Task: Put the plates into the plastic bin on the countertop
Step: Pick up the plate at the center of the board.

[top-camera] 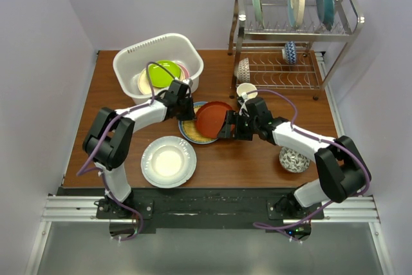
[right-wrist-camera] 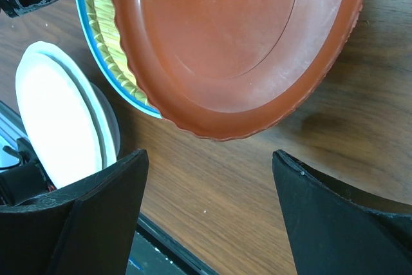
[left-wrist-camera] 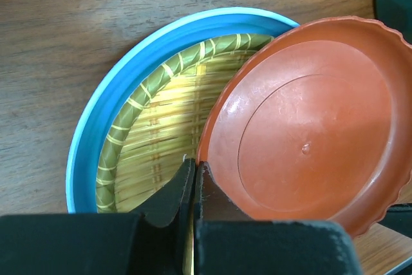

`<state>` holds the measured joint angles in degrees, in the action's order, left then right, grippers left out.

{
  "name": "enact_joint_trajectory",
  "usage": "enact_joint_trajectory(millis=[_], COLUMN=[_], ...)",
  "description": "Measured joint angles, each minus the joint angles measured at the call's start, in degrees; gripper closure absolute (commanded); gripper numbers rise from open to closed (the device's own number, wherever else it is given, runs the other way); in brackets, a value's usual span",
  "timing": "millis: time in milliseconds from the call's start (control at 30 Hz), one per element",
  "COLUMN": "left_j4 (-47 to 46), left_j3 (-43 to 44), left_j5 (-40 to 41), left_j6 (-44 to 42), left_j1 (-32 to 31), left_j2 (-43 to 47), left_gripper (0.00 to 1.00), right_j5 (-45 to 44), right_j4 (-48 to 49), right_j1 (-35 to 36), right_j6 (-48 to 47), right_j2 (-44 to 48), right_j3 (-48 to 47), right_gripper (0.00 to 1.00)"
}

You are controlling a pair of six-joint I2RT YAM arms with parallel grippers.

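Observation:
My left gripper (top-camera: 188,110) is shut on the rim of a red-brown plate (top-camera: 214,118), which is tilted up over a yellow woven-pattern plate with a blue rim (top-camera: 192,133). In the left wrist view the closed jaws (left-wrist-camera: 195,167) pinch the red-brown plate's (left-wrist-camera: 309,127) edge above the yellow plate (left-wrist-camera: 161,120). My right gripper (top-camera: 230,128) is open and empty beside the plate's other edge; its wrist view shows the gripper (right-wrist-camera: 209,156) just clear of the plate (right-wrist-camera: 225,37). The white plastic bin (top-camera: 129,62) holds a lime plate (top-camera: 164,71) and others. White plates (top-camera: 168,161) are stacked on the countertop (top-camera: 244,159).
A steel wire dish rack (top-camera: 296,27) with upright plates and small bowls stands at the back right. A cream cup (top-camera: 246,89) sits behind my right gripper. A patterned bowl (top-camera: 294,159) lies beside my right arm.

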<state>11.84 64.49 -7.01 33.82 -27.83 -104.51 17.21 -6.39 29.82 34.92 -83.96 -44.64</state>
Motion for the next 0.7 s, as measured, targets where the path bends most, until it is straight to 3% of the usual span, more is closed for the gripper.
enact_joint_trajectory(millis=[233,700], left_j4=[1.4,16.7], left_j3=[0.1,6.4], left_j5=[1.1,4.9], left_j6=[0.0,-0.2], left_j1=[0.0,0.0], left_j2=[0.5,2.8], left_gripper=[1.0,1.0], right_j5=[0.2,0.4], right_j4=[0.3,1.3], right_j1=[0.0,0.0], right_j6=[0.0,-0.1], right_j2=[0.5,4.9], right_j3=[0.4,2.6], right_gripper=[0.13,0.08])
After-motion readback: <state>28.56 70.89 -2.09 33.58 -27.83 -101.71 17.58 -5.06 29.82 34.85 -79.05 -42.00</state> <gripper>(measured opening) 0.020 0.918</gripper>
